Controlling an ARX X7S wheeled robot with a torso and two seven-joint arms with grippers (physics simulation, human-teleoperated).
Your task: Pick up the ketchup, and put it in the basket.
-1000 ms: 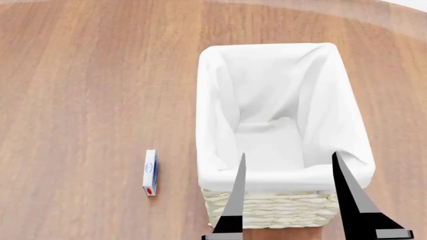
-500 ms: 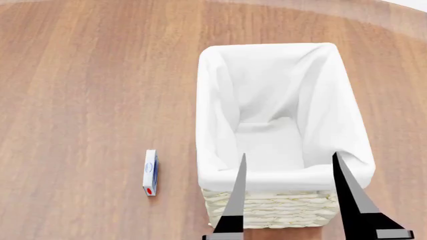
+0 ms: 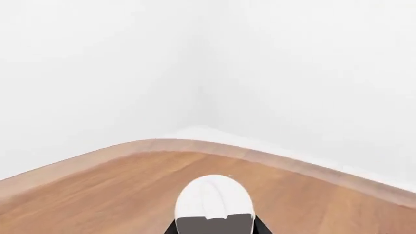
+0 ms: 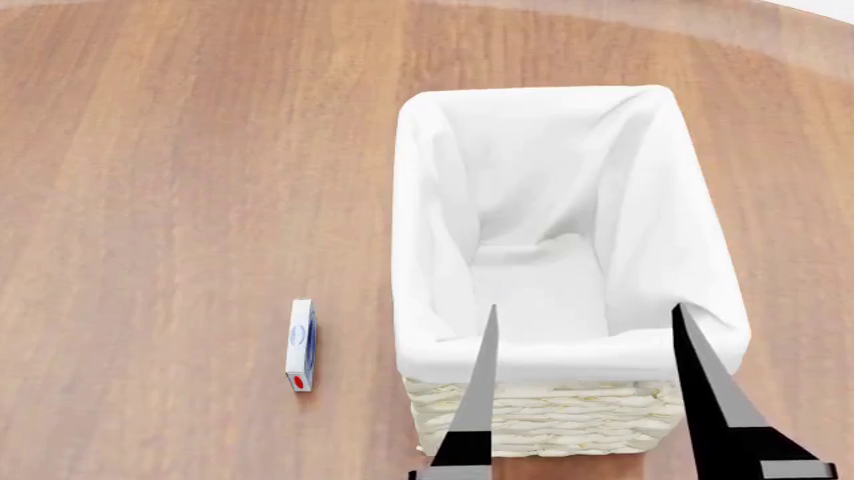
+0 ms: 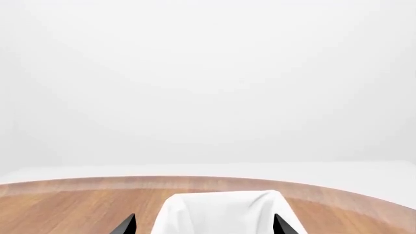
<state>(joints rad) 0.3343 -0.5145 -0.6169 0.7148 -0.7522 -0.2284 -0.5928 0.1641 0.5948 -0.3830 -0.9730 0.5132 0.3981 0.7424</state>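
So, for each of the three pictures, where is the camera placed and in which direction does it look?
Head view: from the robot's head, looking down on the wooden table, the basket and a small box; the right gripper shows its two black fingers, spread.
Left wrist view: near the left arm's gripper, facing across the table edge to a white wall corner; the white rounded end of the held ketchup bottle shows.
Right wrist view: behind the right gripper, facing level toward a white wall.
Shared: the basket appears in head and right wrist views.

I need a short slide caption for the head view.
Open right gripper hovers over the empty basket; a small box lies beside it.
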